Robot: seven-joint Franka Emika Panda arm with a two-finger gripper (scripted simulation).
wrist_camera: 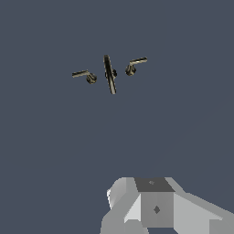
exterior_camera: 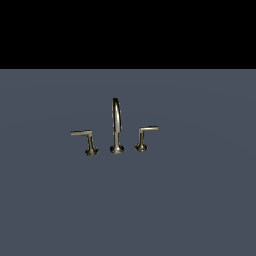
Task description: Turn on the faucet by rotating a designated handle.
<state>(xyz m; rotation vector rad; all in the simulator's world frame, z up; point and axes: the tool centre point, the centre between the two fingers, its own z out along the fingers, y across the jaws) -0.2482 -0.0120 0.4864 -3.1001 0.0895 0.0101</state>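
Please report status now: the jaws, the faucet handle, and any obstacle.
Gripper far from faucet, jaws visible in the wrist view. Handle untouched, lever level, beside spout. Nothing in the way.

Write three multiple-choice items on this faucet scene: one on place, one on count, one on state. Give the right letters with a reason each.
1. In the exterior view, where does the spout stand?
A. between the two lever handles
B. left of both handles
C. right of both handles

2. How many lever handles are there?
A. one
B. two
C. three

3. What is touching the handle on the exterior view's left?
A. the gripper clamps it
B. the spout leans on it
C. nothing touches it

Answers:
1 A: the other handle sits on its far side.
2 B: one lever handle on each side of the spout.
3 C: it stands alone; in the wrist view the faucet lies far off.
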